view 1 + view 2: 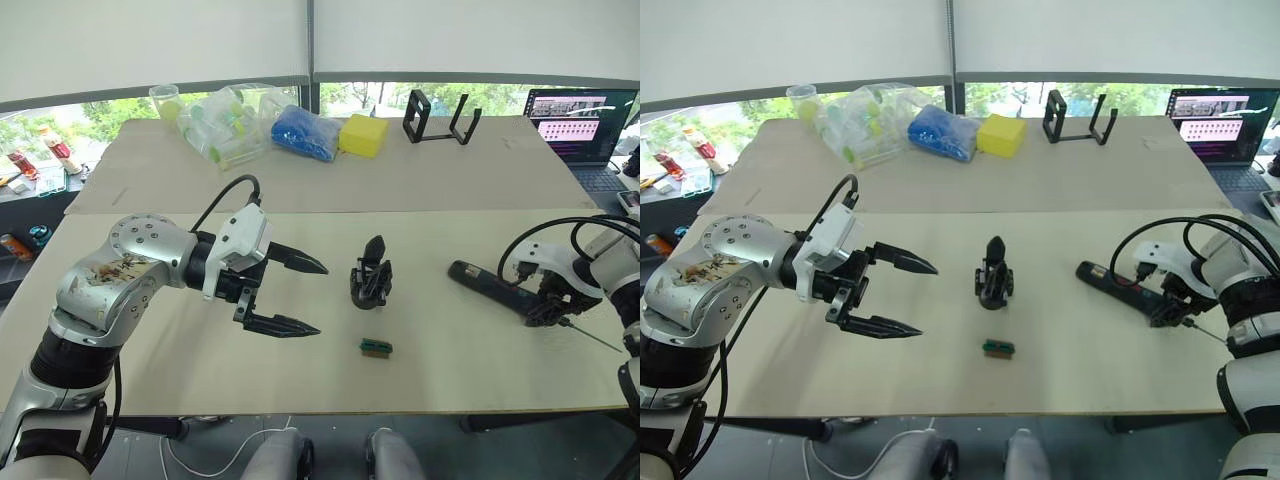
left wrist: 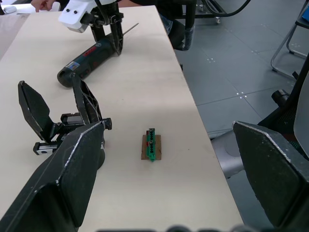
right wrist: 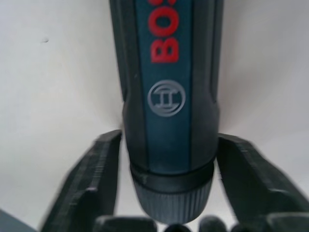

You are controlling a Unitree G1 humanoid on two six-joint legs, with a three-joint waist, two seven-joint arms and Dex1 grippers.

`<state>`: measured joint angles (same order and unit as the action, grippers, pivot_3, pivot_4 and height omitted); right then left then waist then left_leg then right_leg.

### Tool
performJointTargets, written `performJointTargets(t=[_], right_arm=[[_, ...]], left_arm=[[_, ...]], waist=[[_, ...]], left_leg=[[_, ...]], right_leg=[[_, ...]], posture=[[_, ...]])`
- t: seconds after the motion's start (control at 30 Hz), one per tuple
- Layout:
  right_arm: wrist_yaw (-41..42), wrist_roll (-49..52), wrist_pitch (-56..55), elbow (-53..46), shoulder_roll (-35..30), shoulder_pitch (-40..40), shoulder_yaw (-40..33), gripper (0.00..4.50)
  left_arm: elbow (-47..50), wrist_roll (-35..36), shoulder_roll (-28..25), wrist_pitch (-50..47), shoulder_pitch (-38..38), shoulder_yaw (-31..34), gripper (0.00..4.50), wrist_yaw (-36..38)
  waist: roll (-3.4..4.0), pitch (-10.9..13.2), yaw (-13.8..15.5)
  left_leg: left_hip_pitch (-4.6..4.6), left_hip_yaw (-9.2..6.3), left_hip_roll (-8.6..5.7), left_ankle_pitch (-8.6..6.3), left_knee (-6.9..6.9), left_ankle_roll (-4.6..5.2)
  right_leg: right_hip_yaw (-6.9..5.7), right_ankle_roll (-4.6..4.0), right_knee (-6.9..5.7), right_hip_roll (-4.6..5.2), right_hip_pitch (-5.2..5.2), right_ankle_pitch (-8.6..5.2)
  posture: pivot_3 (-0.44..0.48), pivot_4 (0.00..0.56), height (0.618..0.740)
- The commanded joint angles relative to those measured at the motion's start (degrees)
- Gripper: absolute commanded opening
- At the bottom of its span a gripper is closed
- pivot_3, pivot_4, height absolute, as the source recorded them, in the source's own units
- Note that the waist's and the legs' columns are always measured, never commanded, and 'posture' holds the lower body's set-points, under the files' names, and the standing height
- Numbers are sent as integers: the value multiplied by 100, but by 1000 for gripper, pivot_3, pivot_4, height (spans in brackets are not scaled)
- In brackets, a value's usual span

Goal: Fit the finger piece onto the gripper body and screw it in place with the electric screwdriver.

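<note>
Pale wood table (image 1: 460,375) by windows, laptop (image 1: 578,122) at far right. Left gripper (image 1: 300,296) hovers w/ fingers spread wide, empty. Right gripper (image 1: 545,305) straddles screwdriver (image 1: 490,282) near bit end, fingers just apart from it. Screwdriver lies flat at right, dark w/ red lettering. Body (image 1: 371,280) upright mid-table, two pointed fingers up.

Gripper body (image 1: 993,276) stands upright (green block (image 1: 997,348) near) on table (image 1: 940,380).

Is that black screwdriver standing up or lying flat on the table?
Lying flat. The electric screwdriver rests lengthwise on the table, with the right gripper straddling its bit end, one finger on each side.
</note>
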<state>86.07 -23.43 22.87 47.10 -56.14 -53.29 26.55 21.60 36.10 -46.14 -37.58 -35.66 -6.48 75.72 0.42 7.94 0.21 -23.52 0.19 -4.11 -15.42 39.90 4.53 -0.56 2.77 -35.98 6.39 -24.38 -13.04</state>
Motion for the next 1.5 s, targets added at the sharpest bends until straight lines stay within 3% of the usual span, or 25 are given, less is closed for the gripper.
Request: performJointTargets(t=[0.03, 0.17, 0.33, 0.5, 0.67, 0.83, 1.0, 1.2, 1.5], right_arm=[[114, -44, -170, 49, 38, -142, -12, 1915], [331, 67, -329, -82, -94, -8, -113, 1915], [541, 1037, -1706, -696, -447, 355, -845, 1915], [104, 2766, -153, -2037, -217, 842, -2578, 1915], [-1537, 4153, 1701, -3631, 597, 1063, -4359, 1915], [-2845, 5128, 2398, -5485, 1538, 1772, -5435, 1915], [-3566, 6006, 2613, -6587, 2097, 2351, -5885, 1915], [-3743, 7088, 2821, -7822, 2100, 3295, -5991, 1915], [-3749, 7493, 2117, -8908, 2284, 4862, -5450, 1915]], left_arm=[[71, 47, -51, 51, -89, 77, 4500, 11], [56, 43, -61, 41, -99, 68, 4500, 28], [168, 168, -145, -111, 98, 61, 4500, 86], [188, 296, -136, -297, 504, 3, 4500, 78], [60, 93, 54, 24, 826, -6, 4500, -158], [-165, -319, 126, 562, 972, -247, 4500, -11], [-377, -625, 219, 1096, 1162, -469, 4500, 192], [-951, -1040, 490, 1787, 1122, -742, 4500, 398], [-1582, -1465, 923, 2544, 1038, -945, 4500, 506]], waist=[[0, 0, -16], [0, 0, -24], [4, 3, -29], [23, 21, -58], [22, 22, -27], [22, 21, 117], [22, 21, 127], [21, 22, 113], [18, 23, 72]], left_leg=[[0, 0, 0, 0, 0, 0], [1, -1, 0, 0, -1, 0], [-1, -3, 0, 0, -1, 0], [-2, 1, 2, 1, -2, -1], [-2, -8, 9, 1, -5, -2], [-3, -23, 4, 1, -5, -2], [-17, -18, -6, 0, -3, 4], [-5, -17, -5, 4, -2, 10], [2, -10, -3, 2, -2, 18]], right_leg=[[0, 0, 0, 0, 0, 0], [0, 0, -1, 0, 0, 0], [-1, 0, 0, 1, 0, 0], [6, 0, -8, 1, -6, 0], [10, 0, -13, 4, -2, 0], [20, -1, -10, 9, 1, 0], [18, 2, -19, 7, 0, 2], [10, 4, -9, 4, 3, 3], [17, 4, -9, 4, 11, 2]], posture=[[0, 150, 740], [0, 150, 740], [0, 150, 740], [0, 150, 740], [0, 150, 740], [0, 150, 740], [0, 150, 740], [0, 150, 740], [0, 150, 740]])
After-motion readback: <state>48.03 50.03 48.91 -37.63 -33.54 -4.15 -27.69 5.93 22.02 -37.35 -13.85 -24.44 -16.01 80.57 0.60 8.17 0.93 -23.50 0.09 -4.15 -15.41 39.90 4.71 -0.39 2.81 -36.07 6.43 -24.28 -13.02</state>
